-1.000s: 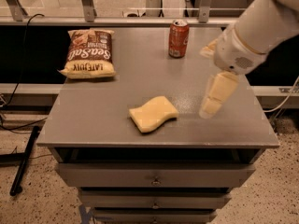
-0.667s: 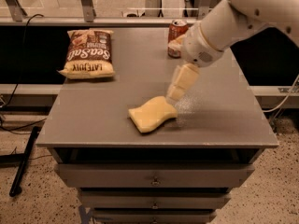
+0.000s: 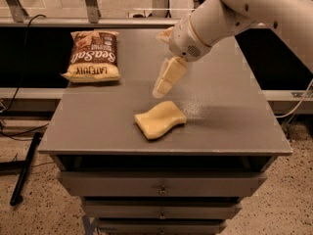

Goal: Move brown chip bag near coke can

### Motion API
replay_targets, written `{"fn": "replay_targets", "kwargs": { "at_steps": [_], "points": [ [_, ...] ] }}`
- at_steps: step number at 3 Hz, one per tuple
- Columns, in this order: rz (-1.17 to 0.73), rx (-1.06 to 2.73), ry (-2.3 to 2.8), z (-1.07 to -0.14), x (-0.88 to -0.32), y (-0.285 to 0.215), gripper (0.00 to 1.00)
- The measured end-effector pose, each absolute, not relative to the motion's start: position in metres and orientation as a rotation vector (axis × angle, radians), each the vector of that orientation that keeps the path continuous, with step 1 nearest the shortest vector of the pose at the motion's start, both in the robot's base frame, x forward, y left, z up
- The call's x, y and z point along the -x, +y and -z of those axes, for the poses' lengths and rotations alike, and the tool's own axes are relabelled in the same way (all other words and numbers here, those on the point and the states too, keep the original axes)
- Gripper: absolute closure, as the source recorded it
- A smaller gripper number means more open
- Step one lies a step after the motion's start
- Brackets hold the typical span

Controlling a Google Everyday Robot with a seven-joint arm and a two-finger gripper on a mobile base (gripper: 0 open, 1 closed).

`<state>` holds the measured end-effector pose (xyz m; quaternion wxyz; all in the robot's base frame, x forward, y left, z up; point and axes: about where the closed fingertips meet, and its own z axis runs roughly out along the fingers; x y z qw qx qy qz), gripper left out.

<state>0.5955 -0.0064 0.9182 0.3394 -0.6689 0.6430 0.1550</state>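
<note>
The brown chip bag (image 3: 93, 56) lies flat at the far left of the grey tabletop (image 3: 225, 116), dark brown with pale yellow ends and white "Sea Salt" lettering. The coke can is hidden behind my arm. My gripper (image 3: 165, 81) hangs from the white arm over the middle of the table, above and just behind the yellow sponge, well to the right of the bag. It holds nothing that I can see.
A wavy yellow sponge (image 3: 159, 119) lies near the table's front middle. Drawers (image 3: 161, 184) sit below the tabletop. A metal rail (image 3: 98, 21) runs behind the table. A black cable (image 3: 22, 38) hangs at the left.
My arm and gripper have swung left across the table, from the right side to over the middle, now covering the coke can. Bag and sponge have not moved.
</note>
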Motion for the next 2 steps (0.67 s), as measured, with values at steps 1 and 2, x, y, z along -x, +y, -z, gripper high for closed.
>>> {"fn": "replay_targets", "kwargs": {
  "at_steps": [1,2],
  "points": [
    [-0.409,1.705,1.662,-0.918,-0.604,0.011,0.0],
    [-0.404,1.632,1.678,-0.909,-0.629,0.043,0.0]
  ]
}}
